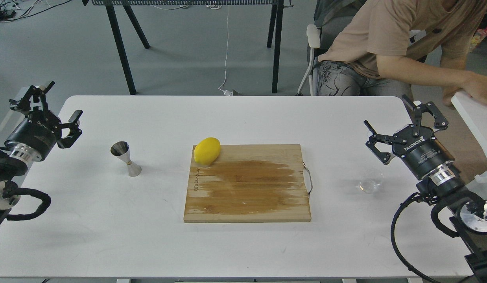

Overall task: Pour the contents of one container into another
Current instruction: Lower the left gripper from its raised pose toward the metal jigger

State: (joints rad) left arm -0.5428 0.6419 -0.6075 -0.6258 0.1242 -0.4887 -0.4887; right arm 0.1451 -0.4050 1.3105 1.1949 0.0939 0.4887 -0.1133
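A small clear glass cup point(370, 181) stands on the white table point(243, 243) at the right, just left of my right arm's wrist. The shiny steel jigger point(126, 158) stands upright on the left half of the table. My right gripper point(404, 125) hovers open above and behind the cup, holding nothing. At the table's left edge my left gripper point(61, 103) is open too, up and to the left of the jigger, with nothing between its fingers.
A wooden cutting board point(247, 184) with a metal handle lies in the table's middle, a yellow lemon point(207, 150) on its far left corner. A seated person point(389, 43) leans in behind the far right corner, hand on a second white surface point(477, 118).
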